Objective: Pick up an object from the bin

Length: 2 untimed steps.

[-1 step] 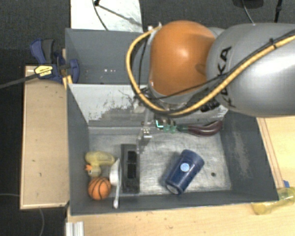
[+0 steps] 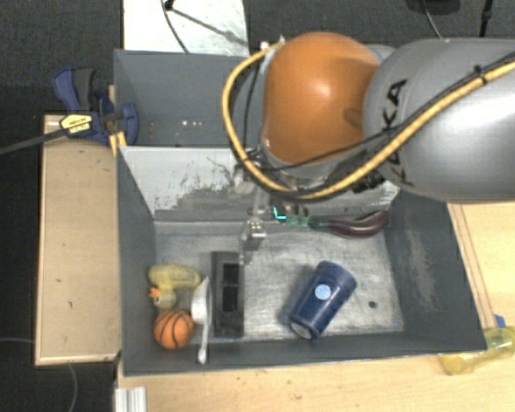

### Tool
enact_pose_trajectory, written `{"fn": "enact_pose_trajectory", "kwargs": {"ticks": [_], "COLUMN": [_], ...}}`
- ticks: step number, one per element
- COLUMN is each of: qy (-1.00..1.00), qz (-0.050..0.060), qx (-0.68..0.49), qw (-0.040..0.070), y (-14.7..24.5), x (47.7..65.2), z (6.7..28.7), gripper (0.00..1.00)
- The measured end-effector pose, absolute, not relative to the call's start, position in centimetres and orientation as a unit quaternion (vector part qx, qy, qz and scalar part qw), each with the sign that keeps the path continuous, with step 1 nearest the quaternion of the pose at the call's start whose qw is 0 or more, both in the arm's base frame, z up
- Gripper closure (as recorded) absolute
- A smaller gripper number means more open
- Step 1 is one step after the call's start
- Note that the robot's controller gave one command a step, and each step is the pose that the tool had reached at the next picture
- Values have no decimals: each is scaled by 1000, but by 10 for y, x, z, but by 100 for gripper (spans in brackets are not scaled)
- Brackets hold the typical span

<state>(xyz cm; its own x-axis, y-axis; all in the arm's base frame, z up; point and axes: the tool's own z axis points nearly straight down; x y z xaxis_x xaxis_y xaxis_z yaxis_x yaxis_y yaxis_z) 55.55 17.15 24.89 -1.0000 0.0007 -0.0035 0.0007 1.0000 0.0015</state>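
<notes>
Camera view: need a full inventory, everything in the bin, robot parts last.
grey metal bin: 1, grey, centre of view
yellow rubber duck: 1, yellow, left end of the floor
orange ball with dark seams: 1, orange, front-left corner, below the duck
white slim utensil-like piece: 1, white, between the ball and the block; kind unclear
black rectangular block: 1, black, left of centre
dark blue cylinder: 1, blue, lying tilted, right of centre
dark red curved item: 1, back wall, partly under the arm; kind unclear
silver arm with orange cover: 1, from the right
gripper: 1, above the block's far end
</notes>
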Motion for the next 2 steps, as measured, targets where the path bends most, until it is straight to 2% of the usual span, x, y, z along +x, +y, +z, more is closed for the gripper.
{"fn": "enact_pose_trajectory", "kwargs": {"ticks": [1,2], "qy": [1000,1000], "qz": [2,1], "qx": [19,7], "qw": [5,3], "y": [170,148], "x": [543,530], "z": [205,144], "gripper": [0,0]}}
